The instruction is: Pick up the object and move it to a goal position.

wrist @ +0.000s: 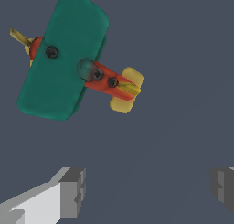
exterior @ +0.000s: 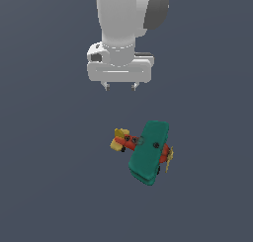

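The small toy biplane with broad teal-green wings, a red-orange body and a yellow tail (exterior: 148, 152) lies upright on the flat dark grey-blue counter (exterior: 49, 186), whose edges are out of view. Its yellow propeller points toward the exterior view's right and its tail toward the left. The white arm's pincer (exterior: 120, 86) hangs above and apart from the plane, touching nothing, its two grey fingers (wrist: 73, 191) spread wide and empty.

No legible text, label, brand, number or sign anywhere in either view.
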{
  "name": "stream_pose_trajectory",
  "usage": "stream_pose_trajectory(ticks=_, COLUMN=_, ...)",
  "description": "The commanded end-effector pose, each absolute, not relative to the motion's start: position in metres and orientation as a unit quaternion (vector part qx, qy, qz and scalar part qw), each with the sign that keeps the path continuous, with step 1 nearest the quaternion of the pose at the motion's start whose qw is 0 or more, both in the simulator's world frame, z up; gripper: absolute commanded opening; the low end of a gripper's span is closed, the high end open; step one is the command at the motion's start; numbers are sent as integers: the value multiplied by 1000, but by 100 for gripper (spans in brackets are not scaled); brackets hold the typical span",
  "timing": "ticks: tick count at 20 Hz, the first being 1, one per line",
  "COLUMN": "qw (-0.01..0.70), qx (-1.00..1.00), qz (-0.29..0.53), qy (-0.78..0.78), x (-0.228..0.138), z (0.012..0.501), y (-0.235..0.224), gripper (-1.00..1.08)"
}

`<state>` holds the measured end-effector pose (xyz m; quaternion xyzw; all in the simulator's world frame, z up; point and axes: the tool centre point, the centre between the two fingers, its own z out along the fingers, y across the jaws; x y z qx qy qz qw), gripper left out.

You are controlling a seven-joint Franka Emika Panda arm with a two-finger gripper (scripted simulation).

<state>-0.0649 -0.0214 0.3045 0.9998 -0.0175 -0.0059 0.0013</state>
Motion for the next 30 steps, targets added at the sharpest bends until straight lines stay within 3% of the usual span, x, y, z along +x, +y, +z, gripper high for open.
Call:
stream_pose_trajectory(ticks=1, qw=1, qx=1000, qz=-6, qy=-17, x=-65, z=305, y=-21, gripper=68)
stream_pose_trajectory(ticks=14, qw=5, qx=1000, qz=20, qy=-19, x=-59, z=335, y=-18, gripper=68)
stream_pose_trajectory(ticks=30, qw=34, qx=993, qz=107, qy=-27, x=-53, z=441, y=-5, gripper=68)
